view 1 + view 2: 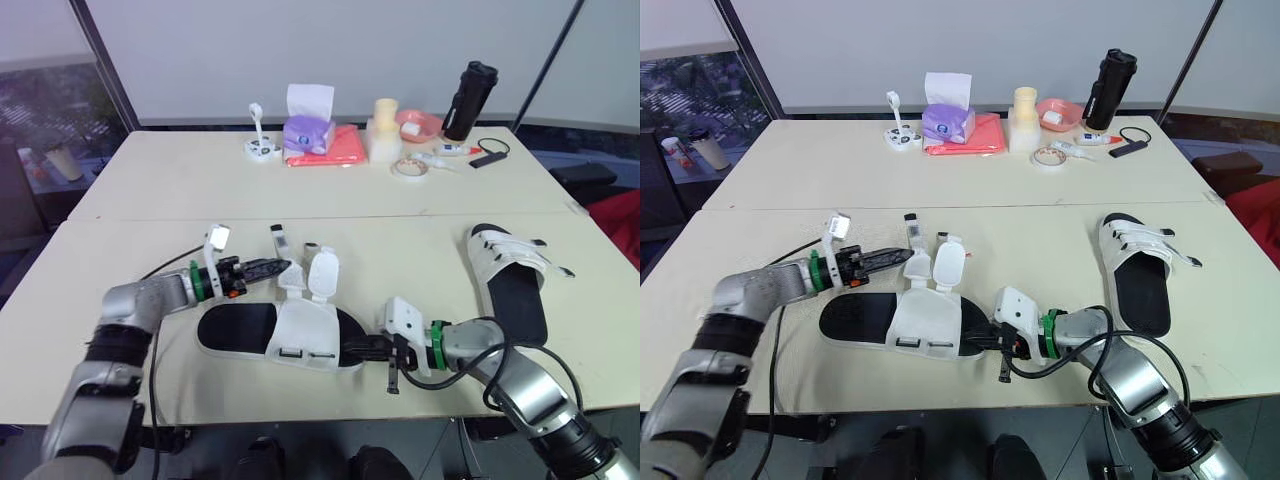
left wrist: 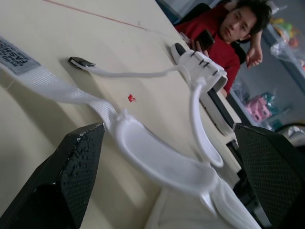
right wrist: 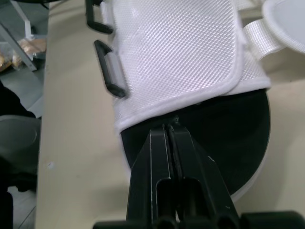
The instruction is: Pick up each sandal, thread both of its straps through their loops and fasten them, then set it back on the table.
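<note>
A white-strapped sandal with a black sole (image 1: 300, 335) lies near the table's front edge, both straps undone. One wide strap end (image 1: 322, 275) stands up, and a narrow strap (image 2: 52, 83) trails flat on the table. My left gripper (image 1: 278, 267) is open at that strap side, a white strap loop (image 2: 157, 162) lying between its fingers (image 2: 66, 181). My right gripper (image 3: 170, 130) is shut, lying over the black insole with its tips against the hem of the white upper (image 3: 181, 52). A second sandal (image 1: 508, 275) rests at the right.
Along the far edge stand a tissue box (image 1: 308, 125), a red cloth (image 1: 340, 148), a cream cylinder (image 1: 385, 130), a pink bowl (image 1: 420, 122), a tape roll (image 1: 410, 168) and a black bottle (image 1: 468, 100). A person in red (image 2: 224, 43) sits beyond the table.
</note>
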`<state>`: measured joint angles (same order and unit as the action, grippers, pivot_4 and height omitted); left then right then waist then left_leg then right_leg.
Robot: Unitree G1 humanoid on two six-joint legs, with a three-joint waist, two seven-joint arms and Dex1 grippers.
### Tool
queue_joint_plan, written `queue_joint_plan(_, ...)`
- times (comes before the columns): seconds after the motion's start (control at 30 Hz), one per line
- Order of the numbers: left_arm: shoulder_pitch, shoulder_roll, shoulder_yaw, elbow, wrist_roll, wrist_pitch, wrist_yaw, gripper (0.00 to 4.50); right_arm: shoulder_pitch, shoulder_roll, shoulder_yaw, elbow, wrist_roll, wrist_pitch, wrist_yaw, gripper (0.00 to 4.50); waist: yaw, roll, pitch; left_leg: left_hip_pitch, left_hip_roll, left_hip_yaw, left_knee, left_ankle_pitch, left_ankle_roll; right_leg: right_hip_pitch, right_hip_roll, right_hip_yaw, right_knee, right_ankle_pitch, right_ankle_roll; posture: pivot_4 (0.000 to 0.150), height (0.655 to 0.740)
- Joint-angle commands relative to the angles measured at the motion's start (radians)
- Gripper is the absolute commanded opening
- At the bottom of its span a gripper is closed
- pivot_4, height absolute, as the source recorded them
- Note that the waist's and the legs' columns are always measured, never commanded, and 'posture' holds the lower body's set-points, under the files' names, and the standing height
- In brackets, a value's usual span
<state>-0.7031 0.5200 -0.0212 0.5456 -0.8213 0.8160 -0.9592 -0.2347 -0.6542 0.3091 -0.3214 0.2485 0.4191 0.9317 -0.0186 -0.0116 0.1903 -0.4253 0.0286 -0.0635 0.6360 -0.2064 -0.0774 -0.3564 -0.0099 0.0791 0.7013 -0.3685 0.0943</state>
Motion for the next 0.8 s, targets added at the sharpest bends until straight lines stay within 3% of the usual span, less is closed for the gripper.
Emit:
queue_joint_plan(0.03, -0.069, -0.045, 0.051, 0.136, 0.056, -0.052, -0.019, 4.5, -0.012, 0.003, -0.001, 0.044, -0.045, -0.023, -0.017, 0.05, 0.0, 0.0, 0.0, 0.0, 0.0, 0.0, 0.0, 0.0, 0.0, 0.0, 0.0, 0.0, 0.0, 0.0, 0.0, 0.15, 0.74)
queue_joint_plan(0.43, -0.224, -0.181, 0.203, 0.462, 0.183, -0.255, 0.017, 4.5, -0.072, 0.052, -0.006, 0.172, -0.097, -0.122, -0.016, 0.05, 0.002, -0.001, 0.0, 0.0, -0.001, 0.0, 0.0, 0.0, 0.0, 0.0, -0.001, 0.0, 0.0, 0.0, 0.0, 0.15, 0.74)
queue_joint_plan(0.53, -0.244, -0.193, 0.232, 0.488, 0.206, -0.286, 0.026, 3.6, -0.069, 0.052, -0.012, 0.174, -0.097, -0.123, -0.018, 0.0, 0.002, -0.001, 0.0, 0.0, -0.001, 0.0, 0.0, 0.0, 0.0, 0.0, -0.001, 0.0, 0.0, 0.0, 0.0, 0.15, 0.74)
queue_joint_plan(0.6, -0.25, -0.197, 0.239, 0.492, 0.221, -0.292, 0.02, 2.68, -0.064, 0.051, -0.017, 0.167, -0.094, -0.119, -0.021, 0.0, 0.002, -0.001, 0.0, 0.0, -0.001, 0.0, 0.0, 0.0, 0.0, 0.0, -0.001, 0.0, 0.0, 0.0, 0.0, 0.15, 0.74)
queue_joint_plan(0.73, -0.258, -0.201, 0.241, 0.492, 0.253, -0.296, 0.002, 0.42, -0.051, 0.045, -0.037, 0.137, -0.076, -0.094, -0.028, 0.0, 0.003, -0.001, 0.0, 0.0, -0.001, 0.0, 0.0, 0.0, 0.0, 0.0, -0.001, 0.0, 0.0, 0.0, 0.0, 0.15, 0.74)
queue_joint_plan(0.77, -0.258, -0.201, 0.238, 0.488, 0.263, -0.298, -0.003, 0.03, -0.041, 0.039, -0.052, 0.11, -0.058, -0.074, -0.029, 0.0, 0.004, -0.001, 0.0, 0.0, -0.001, 0.0, 0.0, 0.0, 0.0, 0.0, -0.001, 0.0, 0.0, 0.0, 0.0, 0.15, 0.74)
queue_joint_plan(0.8, -0.259, -0.2, 0.235, 0.485, 0.273, -0.3, -0.005, 0.03, -0.023, 0.022, -0.076, 0.061, -0.03, -0.043, -0.022, 0.0, 0.006, -0.001, 0.0, -0.001, -0.001, 0.0, 0.0, 0.0, 0.0, 0.0, -0.001, 0.0, 0.0, 0.0, 0.0, 0.15, 0.74)
